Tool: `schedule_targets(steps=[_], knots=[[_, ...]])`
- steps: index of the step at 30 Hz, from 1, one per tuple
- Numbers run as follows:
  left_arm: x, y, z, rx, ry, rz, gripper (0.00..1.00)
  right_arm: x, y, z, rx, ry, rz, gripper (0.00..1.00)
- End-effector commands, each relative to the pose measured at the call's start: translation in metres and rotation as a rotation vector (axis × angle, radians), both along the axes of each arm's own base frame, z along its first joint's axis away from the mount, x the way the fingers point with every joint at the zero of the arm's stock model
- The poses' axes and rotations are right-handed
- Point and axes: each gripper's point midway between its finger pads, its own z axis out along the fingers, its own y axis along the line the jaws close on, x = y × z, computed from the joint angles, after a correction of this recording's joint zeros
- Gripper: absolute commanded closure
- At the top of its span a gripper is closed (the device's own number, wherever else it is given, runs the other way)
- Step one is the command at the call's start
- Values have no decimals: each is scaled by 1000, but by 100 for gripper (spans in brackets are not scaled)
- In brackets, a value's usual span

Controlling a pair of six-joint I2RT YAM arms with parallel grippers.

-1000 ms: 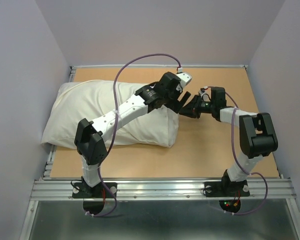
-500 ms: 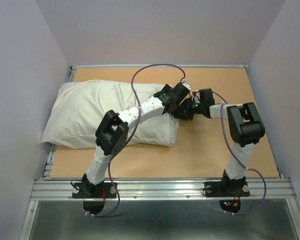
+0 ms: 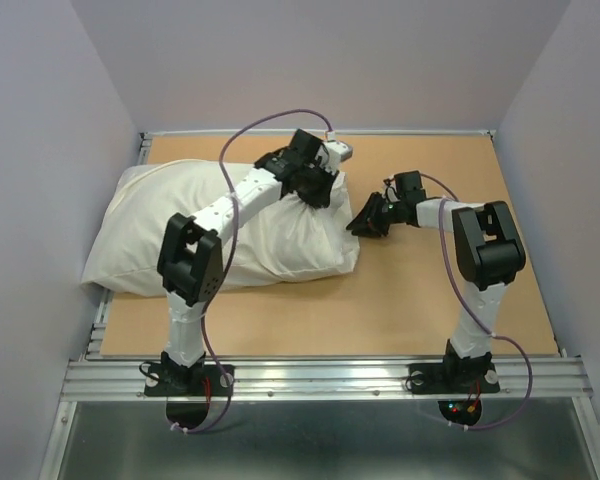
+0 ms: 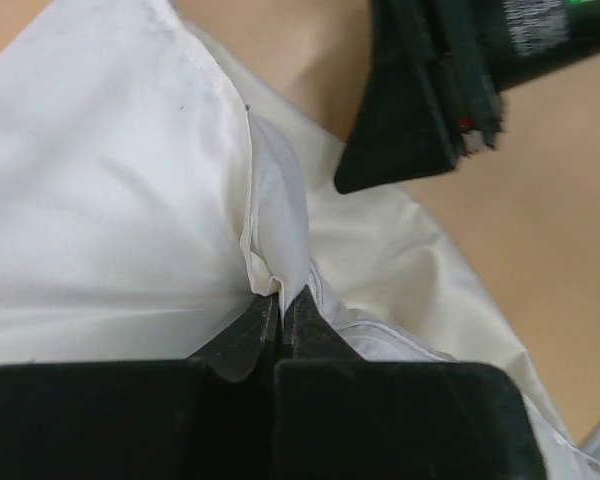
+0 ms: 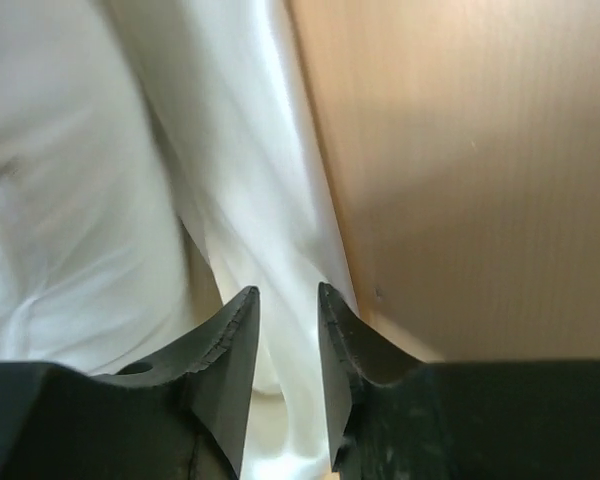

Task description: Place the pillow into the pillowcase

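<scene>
Left gripper (image 4: 282, 300) pinches the pillowcase (image 4: 110, 200) hem; right gripper (image 5: 288, 295) stands slightly spread, its label (image 4: 535, 25) unreadable.

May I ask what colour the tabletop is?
The tabletop is plain light brown; the top external view shows it best.

Right claw (image 5: 287, 295) sits at the bottom of the frame, its two dark fingers (image 5: 225, 350) parted by a narrow gap. White wrinkled pillowcase (image 5: 230, 150) fills the area above and left of the claw, and one long fold runs down into the gap. Can't tell if the fingers touch the cloth. Bare brown bench (image 5: 460, 150) lies above and right of the claw.
</scene>
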Motion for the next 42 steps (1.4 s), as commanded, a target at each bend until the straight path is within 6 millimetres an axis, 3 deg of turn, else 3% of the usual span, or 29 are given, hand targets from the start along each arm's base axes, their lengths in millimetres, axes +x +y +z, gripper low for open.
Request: schedule_targets(steps=[1,3,5,10,16,18,21,23,24,25,27,28,33,38,42], knots=[[-47,-6,121,-422,-6,-306,100,27,-1,53,-63,-206,23,63],[-59,-2,128,-517,79,-336,100,29,2,67,-66,-248,33,62],[-58,5,142,-600,90,-363,100,30,15,79,-53,-280,65,59],[-53,10,154,-648,56,-369,100,24,55,98,-22,-321,135,45],[-49,8,158,-689,64,-376,100,28,78,108,-6,-307,94,49],[-44,9,159,-691,57,-364,100,30,72,104,-23,-290,64,50],[-39,11,164,-698,43,-351,100,26,43,109,-44,-293,31,50],[-38,12,166,-706,38,-349,100,16,4,87,-136,-211,-26,63],[-39,12,169,-711,33,-351,100,13,-21,76,-192,-188,-48,80],[-39,12,169,-715,32,-352,100,7,-26,71,-224,-171,-36,87],[-43,13,164,-713,42,-355,100,-3,-60,50,-312,-107,-61,91],[-45,14,164,-714,37,-361,100,-2,-63,54,-295,-115,-60,91],[-46,15,148,-699,56,-347,100,17,-35,120,-28,-264,-44,82],[-40,13,146,-702,48,-336,100,28,-21,177,95,-403,-21,82],[-41,7,156,-721,31,-362,100,10,-1,172,209,-325,-37,79]])
